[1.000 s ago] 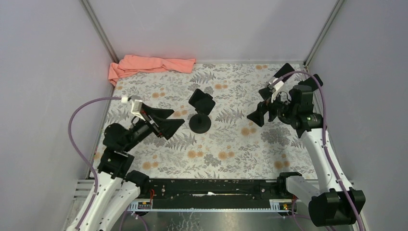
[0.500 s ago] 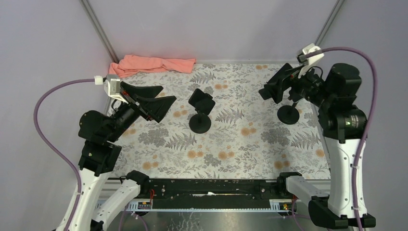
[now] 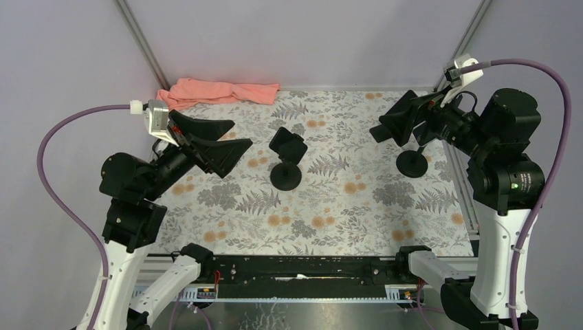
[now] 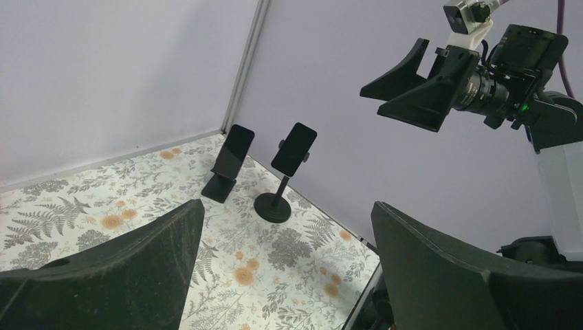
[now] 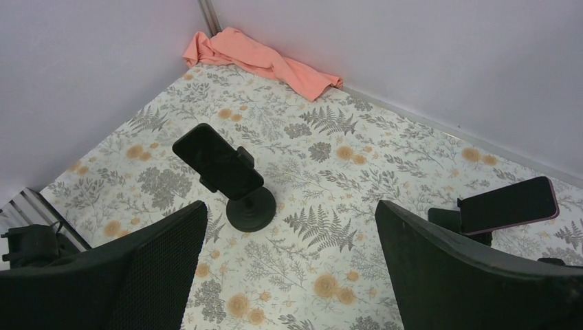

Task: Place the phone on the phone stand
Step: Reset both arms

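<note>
Altogether three phones [image 5: 216, 167], three stands [image 5: 251, 210], one cloth [image 5: 268, 63]

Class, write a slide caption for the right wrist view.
Open right gripper over floral table: one phone on a round-base stand, another phone on a second stand, orange cloth beyond.

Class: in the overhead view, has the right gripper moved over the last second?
Yes. The right gripper has shifted up-frame and rightward, toward the far right corner, uncovering the right-hand stand base that it hid a second ago.
</note>
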`<state>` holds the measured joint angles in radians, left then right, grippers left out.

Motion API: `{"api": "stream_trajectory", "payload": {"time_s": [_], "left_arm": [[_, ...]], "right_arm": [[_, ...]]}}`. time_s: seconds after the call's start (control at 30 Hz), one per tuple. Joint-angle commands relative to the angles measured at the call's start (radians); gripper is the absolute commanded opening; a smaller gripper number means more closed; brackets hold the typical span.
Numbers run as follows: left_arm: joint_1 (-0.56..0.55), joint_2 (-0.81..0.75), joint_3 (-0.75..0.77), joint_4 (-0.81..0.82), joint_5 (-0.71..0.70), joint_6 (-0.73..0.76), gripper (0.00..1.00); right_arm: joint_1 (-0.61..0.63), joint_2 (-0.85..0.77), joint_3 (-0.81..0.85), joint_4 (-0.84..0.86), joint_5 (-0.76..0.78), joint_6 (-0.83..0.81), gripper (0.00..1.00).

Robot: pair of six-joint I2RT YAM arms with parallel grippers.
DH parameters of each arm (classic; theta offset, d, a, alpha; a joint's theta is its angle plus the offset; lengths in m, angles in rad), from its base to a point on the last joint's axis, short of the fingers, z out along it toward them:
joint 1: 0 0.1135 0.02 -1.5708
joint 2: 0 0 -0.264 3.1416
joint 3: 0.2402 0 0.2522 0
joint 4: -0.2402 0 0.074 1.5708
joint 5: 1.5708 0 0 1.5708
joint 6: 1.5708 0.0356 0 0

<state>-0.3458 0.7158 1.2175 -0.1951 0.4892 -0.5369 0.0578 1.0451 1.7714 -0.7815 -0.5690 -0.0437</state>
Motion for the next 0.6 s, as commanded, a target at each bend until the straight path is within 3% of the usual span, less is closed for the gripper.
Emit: {"api": "stream_trajectory", "payload": {"time_s": [0.0,0.57], "left_arm": [[0.005,-0.017,0.015,-0.030,0.041,0.014,0.99],[0.005,-0.050,-0.043,-0.007,0.054,-0.020,0.99]], "right_arm": [[-0.003,0.006,0.044,0.001,-0.034,0.038,1.00],[-0.004,0.003,0.033,0.008,-0.030,0.038,1.00]]}}
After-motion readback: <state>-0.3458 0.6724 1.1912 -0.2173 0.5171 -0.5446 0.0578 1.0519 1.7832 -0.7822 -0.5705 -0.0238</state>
